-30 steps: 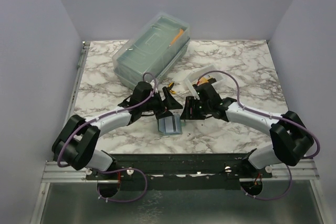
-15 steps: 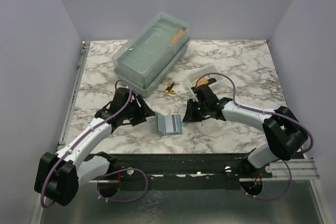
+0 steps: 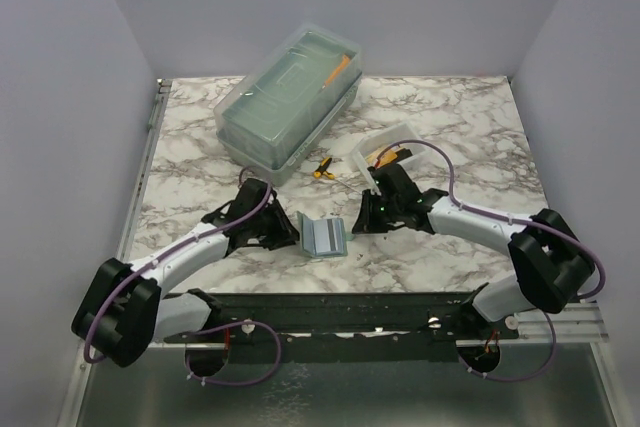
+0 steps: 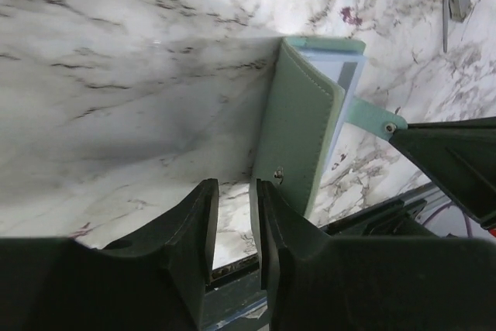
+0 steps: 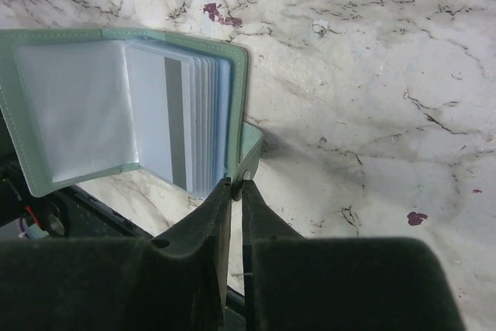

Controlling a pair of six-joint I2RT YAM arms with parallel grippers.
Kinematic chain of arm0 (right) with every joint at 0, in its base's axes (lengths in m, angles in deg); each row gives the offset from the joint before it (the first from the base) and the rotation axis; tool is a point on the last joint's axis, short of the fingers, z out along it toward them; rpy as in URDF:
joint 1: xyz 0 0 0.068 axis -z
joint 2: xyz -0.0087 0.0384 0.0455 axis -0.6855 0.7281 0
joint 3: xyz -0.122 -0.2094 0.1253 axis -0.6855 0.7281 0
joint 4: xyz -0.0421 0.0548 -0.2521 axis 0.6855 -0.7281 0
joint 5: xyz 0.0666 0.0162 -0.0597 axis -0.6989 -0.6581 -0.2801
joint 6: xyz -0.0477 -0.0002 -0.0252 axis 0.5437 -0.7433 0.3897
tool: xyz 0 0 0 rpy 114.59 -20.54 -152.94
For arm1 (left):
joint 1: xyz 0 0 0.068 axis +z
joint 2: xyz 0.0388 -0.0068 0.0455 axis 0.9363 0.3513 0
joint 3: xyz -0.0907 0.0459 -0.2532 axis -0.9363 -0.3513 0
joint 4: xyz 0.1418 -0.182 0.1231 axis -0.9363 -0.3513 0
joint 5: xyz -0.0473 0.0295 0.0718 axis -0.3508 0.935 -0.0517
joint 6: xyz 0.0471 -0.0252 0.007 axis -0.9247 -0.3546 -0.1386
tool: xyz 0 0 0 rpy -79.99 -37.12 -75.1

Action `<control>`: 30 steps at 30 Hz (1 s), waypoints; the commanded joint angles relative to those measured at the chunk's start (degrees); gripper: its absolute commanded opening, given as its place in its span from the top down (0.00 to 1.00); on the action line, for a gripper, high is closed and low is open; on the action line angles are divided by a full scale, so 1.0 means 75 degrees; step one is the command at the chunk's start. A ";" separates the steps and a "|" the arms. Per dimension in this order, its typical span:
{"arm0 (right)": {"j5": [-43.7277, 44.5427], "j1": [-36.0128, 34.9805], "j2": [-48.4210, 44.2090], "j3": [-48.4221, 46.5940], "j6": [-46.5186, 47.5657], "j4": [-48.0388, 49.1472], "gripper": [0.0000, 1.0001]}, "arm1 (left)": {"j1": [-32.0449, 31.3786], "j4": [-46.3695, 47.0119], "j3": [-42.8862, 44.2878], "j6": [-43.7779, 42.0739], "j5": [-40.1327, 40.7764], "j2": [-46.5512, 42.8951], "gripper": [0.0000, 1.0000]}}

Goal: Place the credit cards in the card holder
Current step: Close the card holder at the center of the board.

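Observation:
The grey-green card holder stands half open on the marble near the front edge, its clear pockets facing the right wrist camera. One pocket holds a pale card with a grey stripe. My right gripper is shut on the holder's strap tab, and the tab also shows in the left wrist view. My left gripper sits low at the holder's raised cover, jaws a little apart with only marble between them. A gold-yellow and a dark credit card lie in the white tray, partly hidden by the right arm.
A large translucent lidded box stands at the back left. The small white tray sits behind the right gripper. A yellow-handled tool lies between the box and the tray. The table's front rail runs just below the holder.
The left arm pulled back to the left, then returned beside the holder, its jaws narrowing. The right jaws closed on the strap tab. The holder stayed put.

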 commanded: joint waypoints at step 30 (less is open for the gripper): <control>-0.1304 -0.0027 0.0357 0.0530 0.0780 0.2084 1.00 | -0.1220 0.1835 0.1352 -0.0422 -0.0178 0.3408 0.72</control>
